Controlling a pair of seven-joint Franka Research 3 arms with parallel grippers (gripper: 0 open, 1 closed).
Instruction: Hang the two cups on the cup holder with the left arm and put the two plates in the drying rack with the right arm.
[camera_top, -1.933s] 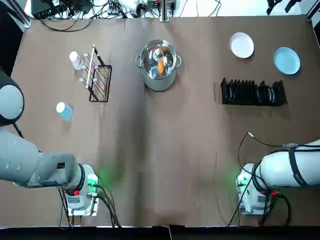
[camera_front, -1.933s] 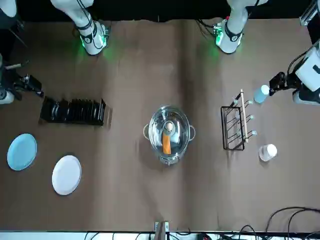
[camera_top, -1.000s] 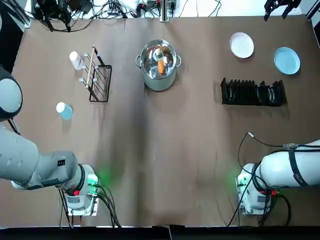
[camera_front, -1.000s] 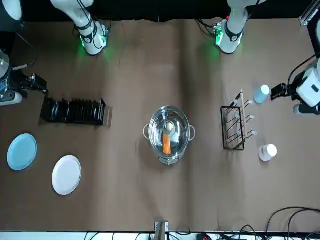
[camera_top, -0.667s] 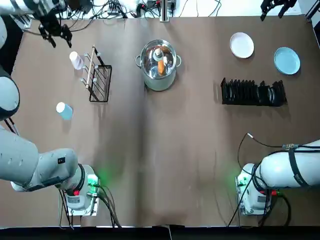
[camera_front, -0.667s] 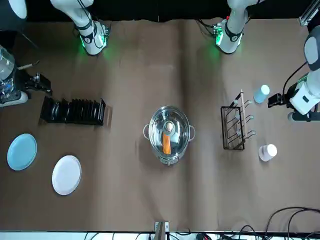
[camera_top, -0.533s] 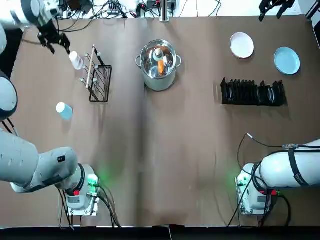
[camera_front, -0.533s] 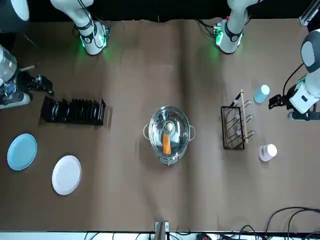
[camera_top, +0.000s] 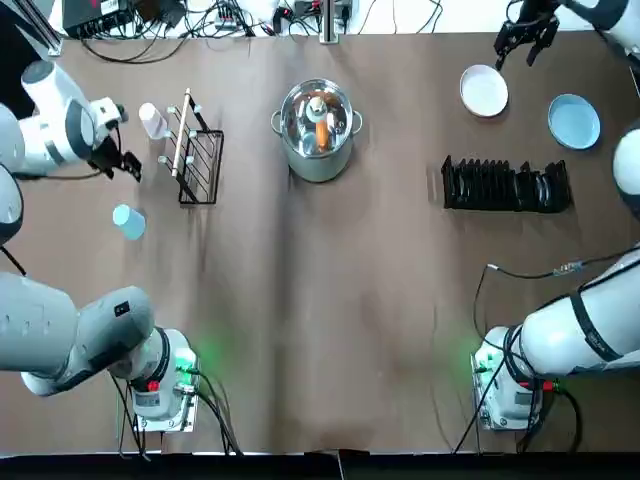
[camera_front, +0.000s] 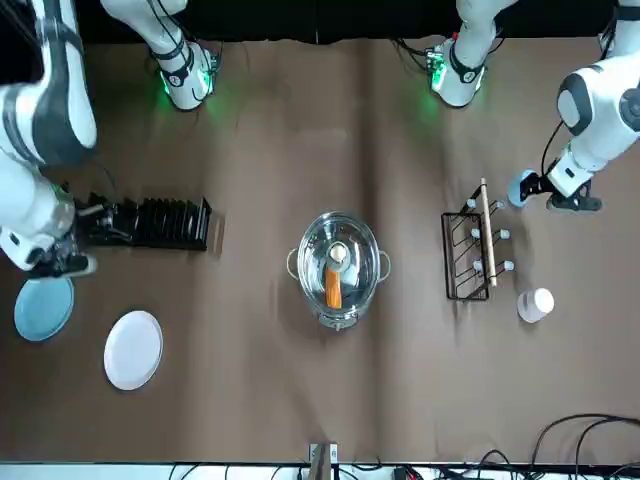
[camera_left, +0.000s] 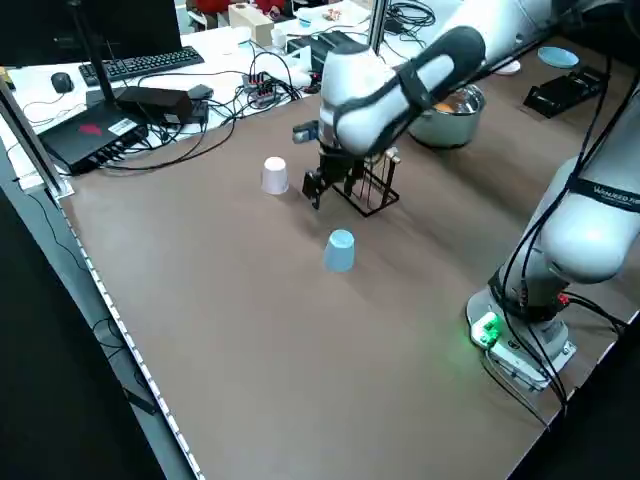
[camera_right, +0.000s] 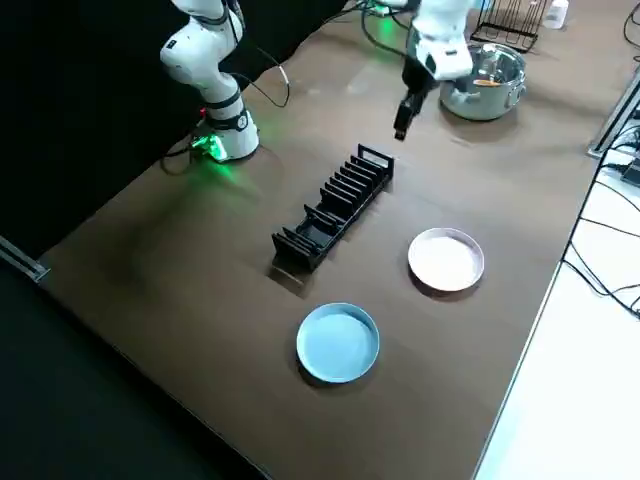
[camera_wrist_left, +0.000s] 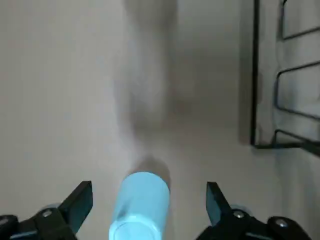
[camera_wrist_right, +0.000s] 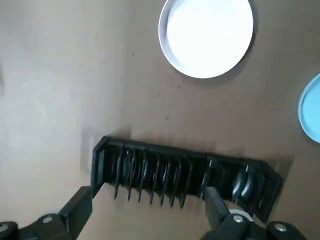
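Observation:
The light blue cup (camera_top: 127, 221) stands on the table, nearer the robot than the cup holder (camera_top: 196, 152). The whitish cup (camera_top: 152, 121) stands just off the holder's far left end. My left gripper (camera_top: 125, 163) hovers open between the two cups, left of the holder. In the left wrist view the blue cup (camera_wrist_left: 141, 204) shows below and between its fingers (camera_wrist_left: 79, 199), untouched. The white plate (camera_top: 484, 90) and blue plate (camera_top: 574, 121) lie flat beyond the drying rack (camera_top: 507, 186). My right gripper (camera_right: 402, 120) hangs open and empty, high over the rack (camera_wrist_right: 185, 172) and white plate (camera_wrist_right: 206, 35).
A steel pot (camera_top: 318, 128) with food in it stands at the middle back, between the holder and the rack. Cables and equipment line the table's far edge (camera_top: 230, 20). Bare brown table (camera_top: 330, 300) stretches between the two arm bases.
The left gripper came down and moved in between the whitish cup and the blue cup. The right gripper came lower over the white plate and rack.

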